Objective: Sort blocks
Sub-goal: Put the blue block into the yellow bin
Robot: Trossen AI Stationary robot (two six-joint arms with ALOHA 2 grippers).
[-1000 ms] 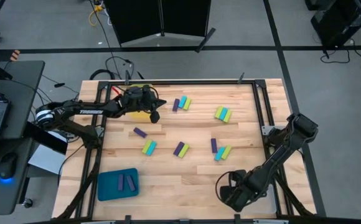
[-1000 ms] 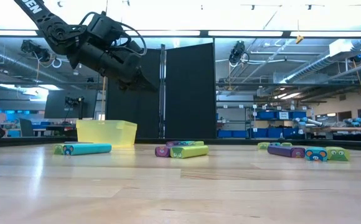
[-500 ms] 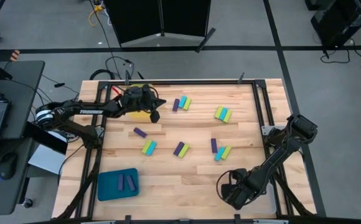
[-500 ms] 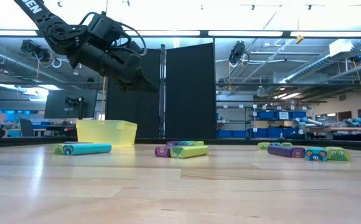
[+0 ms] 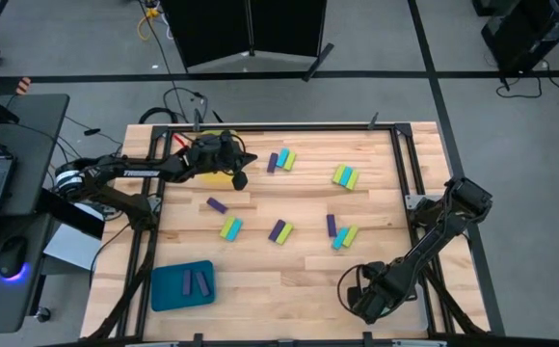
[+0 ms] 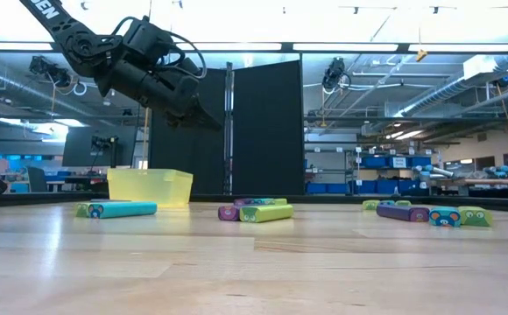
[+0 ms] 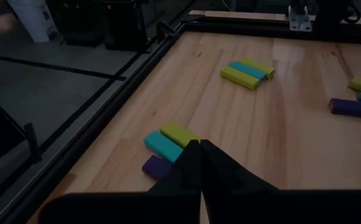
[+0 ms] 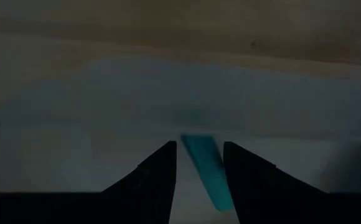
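- Blocks lie scattered in small mixed-colour groups across the middle of the desk [image 5: 299, 280]: a purple-cyan-green trio [image 5: 281, 160] near the far edge, a green-cyan-green trio [image 5: 345, 176] to its right, a lone purple block [image 5: 217, 204], a green-cyan pair [image 5: 231, 228], a purple-green pair [image 5: 279, 231] and a purple-cyan-green group [image 5: 340, 231]. The mixing suggests these groups are not yet sorted.
- Sorted items: two purple blocks [image 5: 196, 281] rest in the blue tray [image 5: 169, 289] at the near left corner, which appears to serve as the purple bin.
- Yellow tray [image 6: 149, 185] stands at the far left of the desk, partly under the left arm, probably the bin for the yellow-green blocks.
- Left pincer [image 5: 240, 179] hangs above the desk beside the yellow tray. Its arm reaches in level from the left side, wrist angled down. In the left wrist view the two fingers meet with no gap and grip nothing; the trio lies just ahead of them.
- Right pincer [image 8: 197, 163] sits low at the near right corner of the desk, its arm folded down from the right-hand mount. Its fingers stand apart, with a cyan block [image 8: 206, 168] lying between them on a pale surface, apparently a clear tray; contact cannot be told.
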